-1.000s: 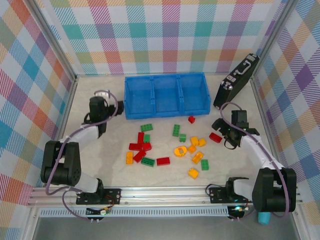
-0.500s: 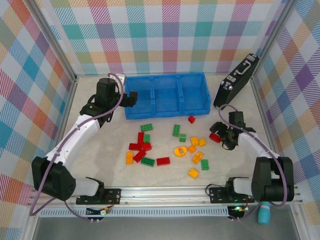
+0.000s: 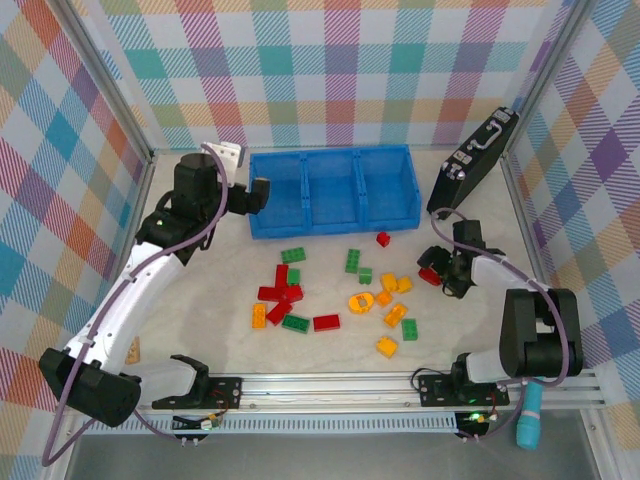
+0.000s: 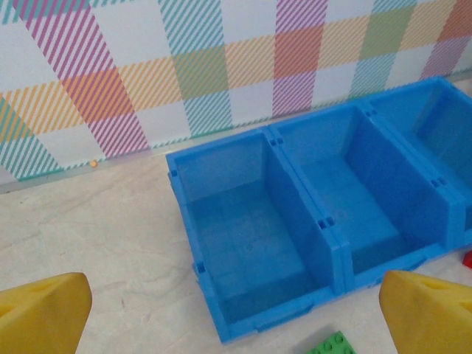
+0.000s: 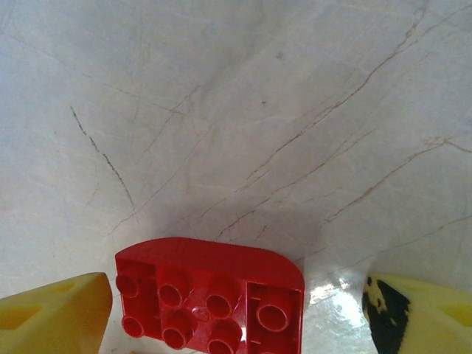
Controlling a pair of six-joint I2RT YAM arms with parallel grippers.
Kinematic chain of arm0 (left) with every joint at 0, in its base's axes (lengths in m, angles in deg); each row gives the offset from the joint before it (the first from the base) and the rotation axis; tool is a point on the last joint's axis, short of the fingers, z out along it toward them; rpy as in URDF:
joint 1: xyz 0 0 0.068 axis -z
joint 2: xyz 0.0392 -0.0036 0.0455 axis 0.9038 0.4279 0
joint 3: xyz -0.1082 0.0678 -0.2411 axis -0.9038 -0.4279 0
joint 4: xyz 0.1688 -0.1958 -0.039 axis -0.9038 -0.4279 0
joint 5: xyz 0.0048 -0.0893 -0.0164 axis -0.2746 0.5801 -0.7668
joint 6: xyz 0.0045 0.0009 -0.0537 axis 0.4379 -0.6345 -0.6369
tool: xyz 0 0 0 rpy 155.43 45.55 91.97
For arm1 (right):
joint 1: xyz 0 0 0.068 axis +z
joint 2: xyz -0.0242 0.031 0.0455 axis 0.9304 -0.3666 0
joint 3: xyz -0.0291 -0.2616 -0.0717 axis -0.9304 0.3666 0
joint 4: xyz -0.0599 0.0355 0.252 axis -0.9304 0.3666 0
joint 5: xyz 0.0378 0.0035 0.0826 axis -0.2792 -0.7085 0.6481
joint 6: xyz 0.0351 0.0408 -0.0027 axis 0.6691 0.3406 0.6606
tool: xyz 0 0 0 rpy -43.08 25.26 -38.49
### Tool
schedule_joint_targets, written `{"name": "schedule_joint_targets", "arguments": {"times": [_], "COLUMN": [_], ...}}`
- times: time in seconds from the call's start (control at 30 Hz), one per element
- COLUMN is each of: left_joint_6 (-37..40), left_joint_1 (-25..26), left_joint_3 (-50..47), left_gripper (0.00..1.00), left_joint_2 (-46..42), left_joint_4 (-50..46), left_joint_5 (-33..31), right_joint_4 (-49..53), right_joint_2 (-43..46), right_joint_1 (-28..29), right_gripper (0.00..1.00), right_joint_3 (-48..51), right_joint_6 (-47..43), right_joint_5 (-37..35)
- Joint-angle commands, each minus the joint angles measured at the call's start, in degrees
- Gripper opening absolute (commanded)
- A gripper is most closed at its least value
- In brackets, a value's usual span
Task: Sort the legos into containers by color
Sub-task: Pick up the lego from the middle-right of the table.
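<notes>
You have a pale scratched table (image 3: 225,310) before you. At its far side stands the blue bin (image 3: 330,226), three open compartments in a row. To the right of the bin, a black case (image 3: 472,165) with a handle leans against the right wall.

Your left gripper (image 3: 256,194) hangs at the bin's left end, above the table and turned toward the compartments. In the left wrist view its yellow fingers (image 4: 40,313) stand wide apart with nothing between them, so the jaws are open. The left compartment lies straight ahead of them.

Your right gripper (image 3: 437,272) is down at the table on the right, near the case and close to the bin's front right corner. Its fingers (image 5: 51,313) straddle a red brick (image 5: 210,299) that lies flat on the table. One finger is just beside the brick and there is a clear gap on the other side, so the jaws are spread and not clamped on it.

The other bricks lie loose on the table in front of the bin:
- A red cluster (image 3: 280,290) sits at the left.
- Green pieces (image 3: 293,255) are scattered among the rest.
- Yellow-orange ones (image 3: 395,283) sit toward the right, just beside the round piece (image 3: 361,301).
- One small red brick (image 3: 383,239) sits just in front of the bin's right compartment.
</notes>
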Motion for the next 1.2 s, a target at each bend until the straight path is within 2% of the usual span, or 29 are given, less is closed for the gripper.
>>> {"name": "schedule_joint_targets", "arguments": {"times": [0.0, 0.33, 0.43, 0.53, 0.83, 1.03, 1.17], "left_joint_6": [1.25, 1.37, 1.46, 1.59, 2.28, 2.56, 2.47], "left_joint_1": [0.65, 0.74, 0.74, 0.74, 0.74, 0.74, 0.65], "left_joint_3": [2.27, 2.36, 2.54, 2.52, 1.37, 3.61, 5.01], "left_gripper": [1.0, 1.0, 1.0, 1.0, 1.0, 1.0, 1.0], "left_joint_2": [-1.25, 0.0, 0.45, 0.73, 0.31, 0.9, 0.39], "left_joint_4": [-2.43, -2.45, -2.45, -2.09, -0.17, -0.47, -2.28], "left_joint_5": [-1.7, -1.78, -1.7, -1.87, -2.89, -1.93, -0.33], "right_joint_4": [-2.43, -0.04, 0.33, 0.79, 5.03, 14.1, 17.51], "right_joint_2": [-2.69, -7.34, -8.79, -9.56, -7.47, -0.08, -0.04], "right_joint_1": [1.34, 4.23, 4.55, 4.97, 5.92, 6.67, 8.72], "right_gripper": [0.86, 0.75, 0.68, 0.66, 0.54, 0.5, 0.5], "right_joint_3": [-2.0, -5.49, -6.35, -6.44, -6.9, -16.04, -26.18], "right_joint_6": [-2.63, -6.33, -6.41, -6.41, -7.59, -10.83, -15.35], "right_joint_5": [1.03, -1.17, -0.74, 0.22, -1.18, -1.33, -1.34]}}
